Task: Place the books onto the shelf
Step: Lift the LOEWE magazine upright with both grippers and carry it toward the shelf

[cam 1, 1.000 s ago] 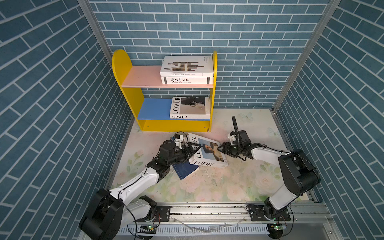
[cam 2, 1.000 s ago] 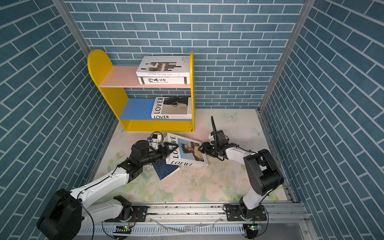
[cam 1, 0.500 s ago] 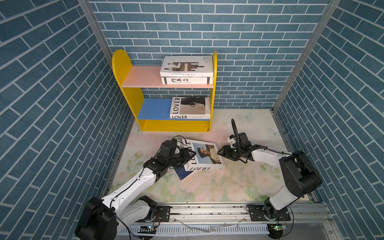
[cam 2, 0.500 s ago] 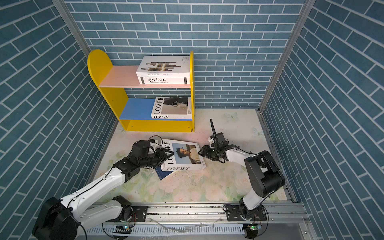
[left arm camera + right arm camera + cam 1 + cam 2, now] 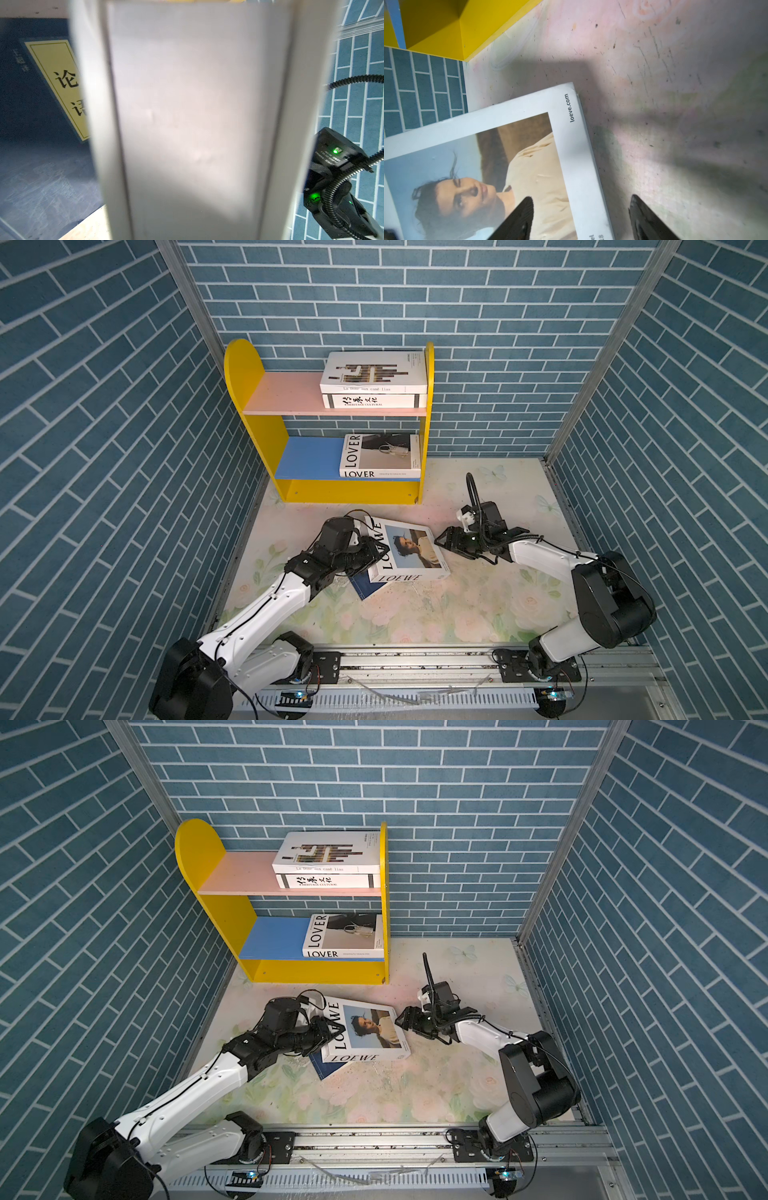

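Observation:
The white LOEWE book point(image 5: 409, 551) lies tilted on the floral table, its left part resting on the thin navy book point(image 5: 365, 588) with the yellow label point(image 5: 58, 83). My left gripper point(image 5: 377, 551) is shut on the LOEWE book's left edge point(image 5: 197, 124), which fills the left wrist view and hides the jaws. My right gripper point(image 5: 581, 216) stands open at the book's right edge point(image 5: 579, 155); one fingertip point(image 5: 523, 214) is over the cover, its partner over the table. The shelf point(image 5: 249, 364) holds the brown-bar book point(image 5: 374, 373), the Heritage Cultural book point(image 5: 374, 401) and the LOVER book point(image 5: 380, 456).
Blue brick walls point(image 5: 104, 448) close in the left, back and right sides. The left halves of the pink board point(image 5: 286, 393) and the blue board point(image 5: 309, 458) carry nothing. A metal rail point(image 5: 415, 659) with both arm bases runs along the front edge.
The left gripper has closed in on the LOEWE book's left edge, and the book has turned and shifted. The right gripper's jaws have widened at the book's right edge.

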Robot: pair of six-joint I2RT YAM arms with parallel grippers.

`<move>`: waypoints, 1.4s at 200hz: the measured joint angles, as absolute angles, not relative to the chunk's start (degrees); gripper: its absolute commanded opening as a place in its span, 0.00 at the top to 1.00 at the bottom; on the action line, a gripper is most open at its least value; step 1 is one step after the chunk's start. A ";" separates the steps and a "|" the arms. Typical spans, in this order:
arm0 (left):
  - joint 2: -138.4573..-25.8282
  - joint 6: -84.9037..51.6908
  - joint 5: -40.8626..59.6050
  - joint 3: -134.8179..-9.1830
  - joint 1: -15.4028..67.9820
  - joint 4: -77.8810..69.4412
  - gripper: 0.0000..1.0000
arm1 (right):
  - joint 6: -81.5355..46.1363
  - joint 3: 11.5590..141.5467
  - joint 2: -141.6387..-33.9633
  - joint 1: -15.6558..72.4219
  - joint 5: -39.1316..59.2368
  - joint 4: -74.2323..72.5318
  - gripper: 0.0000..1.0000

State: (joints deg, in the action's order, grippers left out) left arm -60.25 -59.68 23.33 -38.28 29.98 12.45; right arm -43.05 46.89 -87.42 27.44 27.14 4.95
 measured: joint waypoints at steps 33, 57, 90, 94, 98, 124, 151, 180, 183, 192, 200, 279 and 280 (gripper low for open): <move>-60.01 -59.77 23.83 -38.63 29.95 12.56 0.67 | -48.49 46.70 -83.02 24.25 29.58 2.00 0.17; -58.39 -60.93 25.21 -39.24 29.45 11.90 0.69 | -52.71 45.58 -78.06 20.40 31.51 -1.37 0.15; -54.04 -63.24 28.08 -40.49 27.07 10.79 0.69 | -55.77 43.20 -71.35 17.06 33.41 -2.13 0.10; -53.63 -63.51 28.40 -40.71 26.68 10.70 0.69 | -55.88 42.81 -70.46 16.86 33.67 -2.00 0.10; -53.12 -63.79 28.77 -41.01 26.24 10.66 0.69 | -56.18 42.46 -69.71 16.67 33.93 -1.89 0.10; -52.14 -64.86 32.62 -43.86 22.74 10.70 0.69 | -58.04 40.12 -65.06 15.51 35.77 -1.37 0.06; -53.36 -65.19 38.09 -48.03 17.58 10.90 0.69 | -59.81 38.52 -59.94 14.79 36.36 0.78 0.01; -57.65 -65.58 46.72 -53.06 9.98 10.33 0.72 | -61.93 38.50 -56.16 14.61 36.47 0.80 0.01; -58.26 -65.63 47.57 -53.52 9.15 10.22 0.72 | -62.24 38.50 -56.01 14.61 36.51 0.58 0.01; -59.94 -65.89 50.15 -54.74 7.03 9.45 0.72 | -63.02 38.50 -56.03 14.61 36.71 -0.12 0.01; -61.69 -66.28 52.77 -55.83 5.10 8.47 0.72 | -63.64 38.52 -56.42 14.61 36.93 -0.86 0.01; -72.38 -71.48 70.08 -59.90 -5.21 -4.82 0.72 | -71.13 44.93 -74.83 21.50 41.76 -18.74 0.01; -72.58 -71.50 70.30 -59.94 -5.32 -5.06 0.72 | -71.35 44.93 -75.18 21.58 41.78 -19.18 0.01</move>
State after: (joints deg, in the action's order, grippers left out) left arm -72.58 -71.50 70.30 -59.94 -5.32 -5.06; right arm -71.35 44.93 -75.18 21.58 41.78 -19.18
